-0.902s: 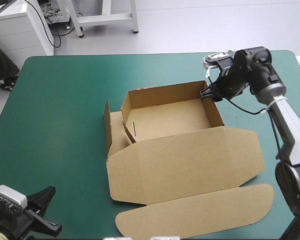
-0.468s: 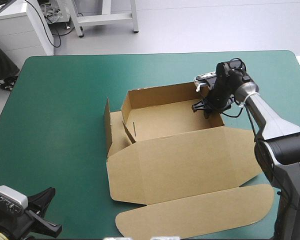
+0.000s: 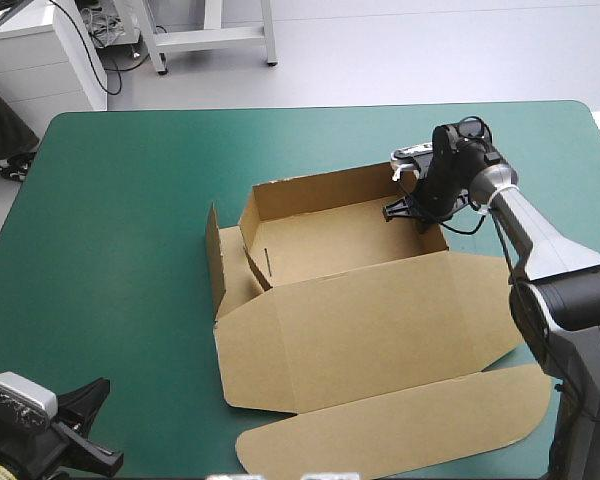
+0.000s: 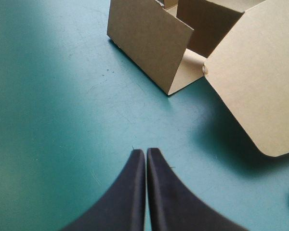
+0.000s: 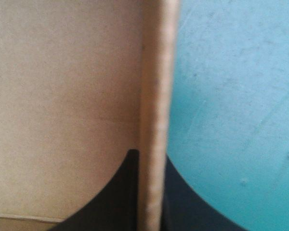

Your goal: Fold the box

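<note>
The brown box stands mid-table as an open tray with its far and right walls up. Its lid lies flat toward the near edge and ends in a rounded flap. My right gripper sits on the right wall about midway along it. In the right wrist view the wall's edge runs between the fingers of the right gripper, which is shut on it. My left gripper hovers at the near left corner, shut and empty. The box's upright left flap stands ahead of it.
The teal-green cover lies bare to the left of the box and along the far edge. The lid's rounded flap reaches close to the table's near edge. A loose flap stands upright on the tray's left side.
My right gripper came down onto the right wall and shut on it. The box then turned slightly. The left arm stayed still.
</note>
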Available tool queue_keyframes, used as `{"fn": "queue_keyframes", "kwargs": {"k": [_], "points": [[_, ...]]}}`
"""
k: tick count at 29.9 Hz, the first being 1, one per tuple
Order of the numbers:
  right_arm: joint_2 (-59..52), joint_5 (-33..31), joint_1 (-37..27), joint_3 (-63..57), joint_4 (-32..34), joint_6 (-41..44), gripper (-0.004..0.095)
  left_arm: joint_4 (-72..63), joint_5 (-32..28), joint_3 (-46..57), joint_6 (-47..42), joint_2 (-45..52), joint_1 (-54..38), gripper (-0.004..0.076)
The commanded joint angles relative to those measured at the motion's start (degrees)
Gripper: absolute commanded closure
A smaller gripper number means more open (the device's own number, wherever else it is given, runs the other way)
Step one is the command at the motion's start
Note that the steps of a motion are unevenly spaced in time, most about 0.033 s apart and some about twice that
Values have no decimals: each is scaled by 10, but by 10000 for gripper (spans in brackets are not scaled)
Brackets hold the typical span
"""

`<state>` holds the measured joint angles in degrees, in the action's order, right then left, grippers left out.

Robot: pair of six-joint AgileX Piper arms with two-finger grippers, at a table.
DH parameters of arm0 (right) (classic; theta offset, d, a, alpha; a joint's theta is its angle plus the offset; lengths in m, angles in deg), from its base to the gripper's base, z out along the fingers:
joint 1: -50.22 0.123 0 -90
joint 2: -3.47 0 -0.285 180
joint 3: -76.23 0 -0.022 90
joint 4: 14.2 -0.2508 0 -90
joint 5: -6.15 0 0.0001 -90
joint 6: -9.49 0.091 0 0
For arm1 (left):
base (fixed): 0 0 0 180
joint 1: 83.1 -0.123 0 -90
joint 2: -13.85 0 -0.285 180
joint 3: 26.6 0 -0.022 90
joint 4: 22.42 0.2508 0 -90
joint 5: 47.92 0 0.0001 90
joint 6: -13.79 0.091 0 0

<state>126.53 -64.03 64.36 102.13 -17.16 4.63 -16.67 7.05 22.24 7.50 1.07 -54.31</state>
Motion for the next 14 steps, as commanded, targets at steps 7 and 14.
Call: {"fn": "queue_keyframes", "kwargs": {"k": [7,14], "points": [[-167,-17,-1,16,48,10,928,3,-43,-13,-1,-9,0,731],[-274,-17,-1,16,67,21,928,3,-66,-13,-1,-9,0,730]]}}
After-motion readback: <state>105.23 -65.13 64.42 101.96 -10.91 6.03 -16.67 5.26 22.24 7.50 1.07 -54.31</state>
